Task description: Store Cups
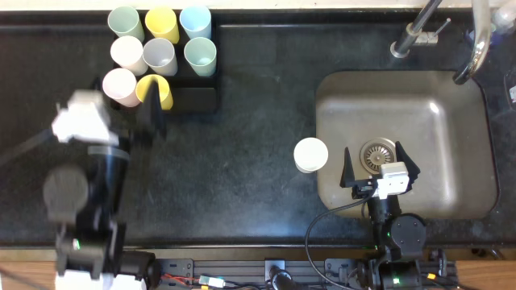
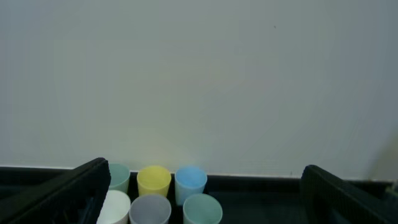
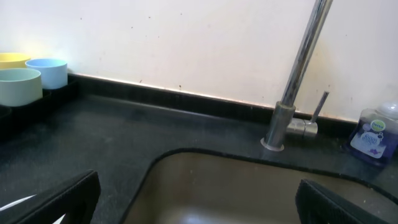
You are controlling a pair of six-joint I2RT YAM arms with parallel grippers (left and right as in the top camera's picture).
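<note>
Several pastel cups stand in a black rack [image 1: 197, 101] at the back left: green [image 1: 125, 22], yellow [image 1: 161, 24], blue [image 1: 195, 22], white [image 1: 127, 53], grey [image 1: 159, 56] and teal [image 1: 200, 56]. In front stand a pale pink cup [image 1: 119, 86] and a second yellow cup [image 1: 153, 90], partly covered by a black finger. My left gripper [image 2: 205, 169] is open at the rack's front, facing the wall. A lone white cup [image 1: 310, 155] sits on the counter by the sink's left rim. Beside it, over the sink, my right gripper [image 1: 379, 165] stands open and empty.
The steel sink [image 1: 451, 105] fills the right side, with its drain [image 1: 377, 153] under the right gripper. A tap [image 1: 419, 28] stands behind it, and a blue soap bottle [image 3: 373, 134] is at the wall. Dark counter [image 1: 250, 161] lies between rack and sink.
</note>
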